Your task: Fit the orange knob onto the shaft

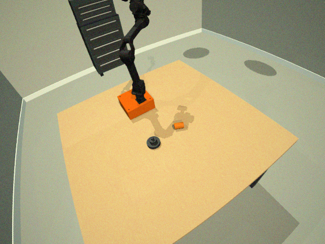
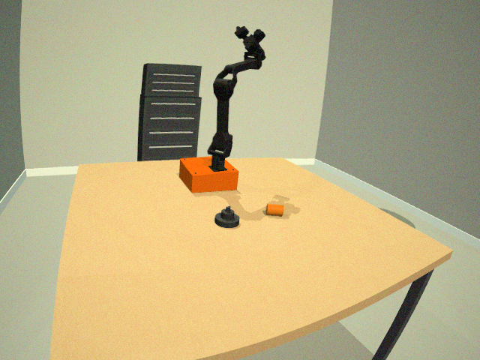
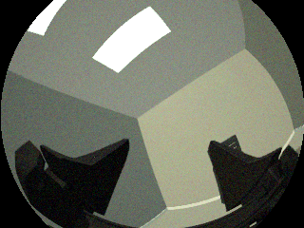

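The orange knob point(image 1: 179, 125) point(image 2: 274, 209) lies on its side on the table, right of the pedestal. The dark round pedestal point(image 1: 153, 143) point(image 2: 226, 219) stands near the table's middle with its short D-shaped shaft point(image 1: 152, 139) point(image 2: 227, 211) upright and bare. My gripper point(image 2: 250, 34) point(image 3: 171, 144) is raised high above the arm's base, pointing up toward the ceiling and wall corner, far from both objects. Its fingers stand wide open with nothing between them. In the top view the gripper is cut off at the top edge.
The arm stands on an orange base box point(image 1: 136, 103) point(image 2: 208, 176) at the back of the wooden table point(image 1: 157, 183) point(image 2: 193, 279). A dark drawer cabinet point(image 1: 98, 31) point(image 2: 169, 112) stands behind the table against the wall.
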